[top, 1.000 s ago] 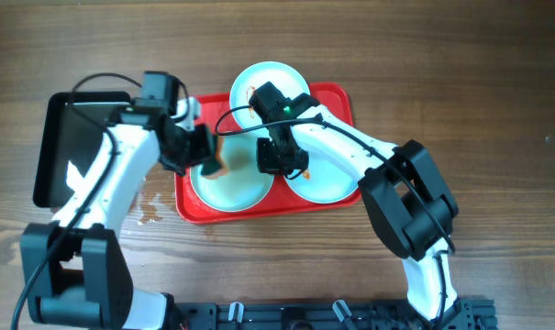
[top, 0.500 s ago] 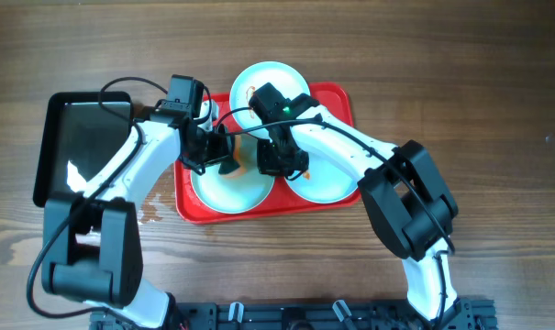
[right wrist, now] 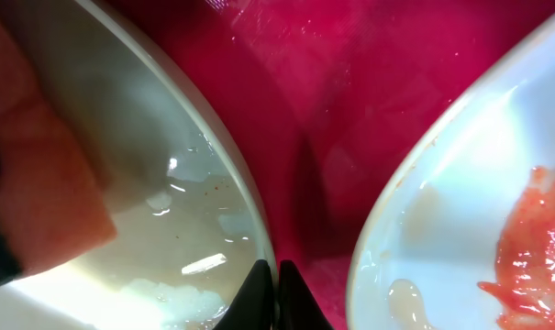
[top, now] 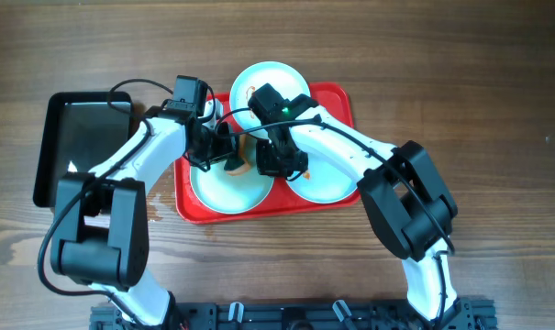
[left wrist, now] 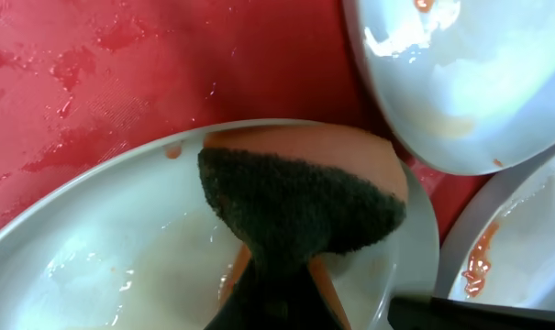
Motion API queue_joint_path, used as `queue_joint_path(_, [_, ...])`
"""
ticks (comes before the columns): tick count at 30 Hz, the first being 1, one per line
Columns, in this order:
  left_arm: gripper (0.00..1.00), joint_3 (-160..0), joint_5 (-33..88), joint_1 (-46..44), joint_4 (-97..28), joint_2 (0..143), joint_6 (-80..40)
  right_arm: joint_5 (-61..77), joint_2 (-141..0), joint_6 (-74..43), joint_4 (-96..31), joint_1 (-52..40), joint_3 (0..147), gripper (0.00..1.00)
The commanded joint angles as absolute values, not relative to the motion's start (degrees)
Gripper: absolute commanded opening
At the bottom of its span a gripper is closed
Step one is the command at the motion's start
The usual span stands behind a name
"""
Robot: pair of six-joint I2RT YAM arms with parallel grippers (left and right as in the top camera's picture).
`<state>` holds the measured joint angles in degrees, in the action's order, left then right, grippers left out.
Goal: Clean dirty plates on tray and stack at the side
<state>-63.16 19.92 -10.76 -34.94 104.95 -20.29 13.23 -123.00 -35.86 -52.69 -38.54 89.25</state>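
The red tray (top: 341, 103) holds three pale plates. My left gripper (top: 224, 154) is shut on an orange sponge with a dark scouring side (left wrist: 295, 197) and presses it on the wet front-left plate (top: 227, 188) near its far right rim. My right gripper (right wrist: 268, 291) is shut on that plate's right rim (right wrist: 245, 211), and it also shows in the overhead view (top: 275, 163). The front-right plate (top: 327, 181) carries an orange-red sauce smear (right wrist: 534, 243). The back plate (top: 270, 84) has a small smear and overhangs the tray's far edge.
A black rectangular pan (top: 75, 147) lies left of the tray. Wet spots (top: 149, 209) mark the table by the tray's front-left corner. The red tray floor (left wrist: 121, 73) is wet. The three plates sit close together, their rims nearly touching.
My left gripper has moved right with the sponge, from the plate's left rim to its far right part. The right gripper has stayed put on the rim.
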Motion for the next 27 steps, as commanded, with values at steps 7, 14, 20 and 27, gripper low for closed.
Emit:
queue_joint_path(7, [0.04,-62.89,4.05,-10.09,-39.64,106.19,-29.02,12.45,-122.78,-36.10,-53.17,-39.05,88.38,0.04])
queue_joint_path(14, [0.04,-62.92,3.68,-8.43,-42.52,105.69,-33.47,12.21,-122.80,-36.75,-53.19,-39.05,88.38,0.04])
queue_joint_path(20, [0.04,-63.02,2.39,-8.40,-45.41,101.43,-36.01,10.68,-122.78,-39.18,-53.34,-39.05,88.38,0.04])
queue_joint_path(27, [0.04,-63.00,3.40,-10.09,-45.89,94.35,-37.34,10.70,-122.78,-39.22,-53.32,-39.05,88.38,0.04])
